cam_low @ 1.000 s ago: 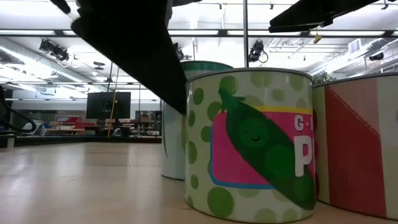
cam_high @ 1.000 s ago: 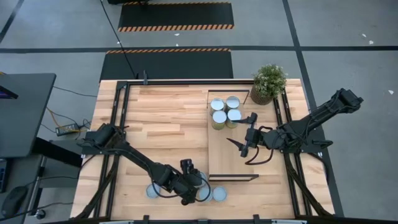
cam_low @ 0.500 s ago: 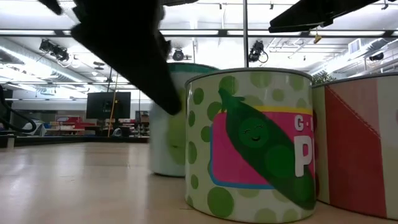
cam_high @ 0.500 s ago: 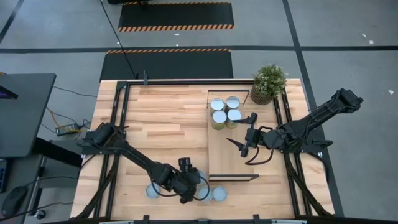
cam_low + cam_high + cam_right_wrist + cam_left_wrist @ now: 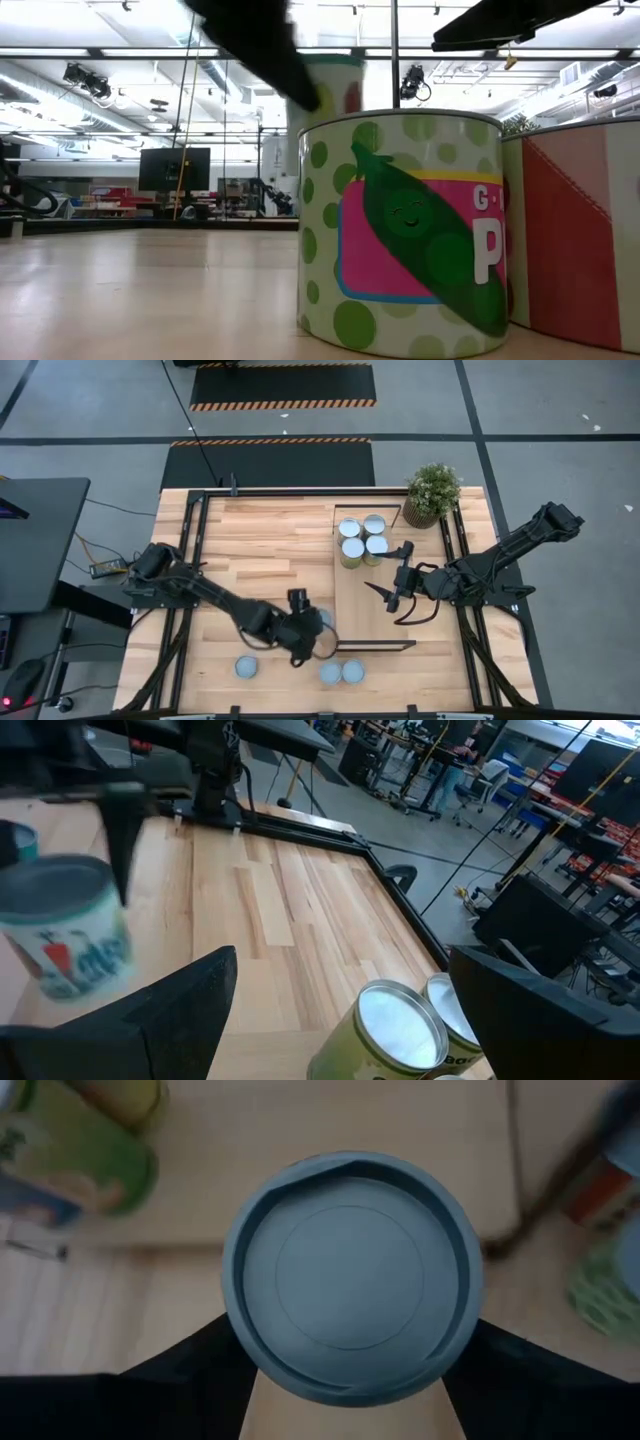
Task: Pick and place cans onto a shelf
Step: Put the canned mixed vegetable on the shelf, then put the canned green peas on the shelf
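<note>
1. Near the desk's front edge, just off the shelf's front end, the left pincer (image 5: 308, 637) is clamped on a can (image 5: 352, 1275); in the left wrist view its round blue-grey lid sits between the two dark fingers (image 5: 195, 1365), one on each side.
2. Low view: held can (image 5: 335, 85) shows behind and above the pea-label can (image 5: 405, 235), its base hidden, so lift height off the desk cannot be told.
3. Three loose cans stand on the desk along the front edge: one apart toward the left (image 5: 246, 667), two touching side by side (image 5: 331, 673) and (image 5: 352, 671), just in front of the shelf's end frame.
4. Shelf (image 5: 362, 610): long light-wood board lying on the right half of the desk, thin dark frame at each end.
5. Four cans (image 5: 361, 538) grouped in a tight square at the shelf's far end.
6. Right pincer (image 5: 388, 585) hovers over the shelf's middle, near the four, fingers spread, holding nothing.
7. Potted plant (image 5: 432, 493) at the desk's (image 5: 260, 550) far right corner, beside the shelf's end.
</note>
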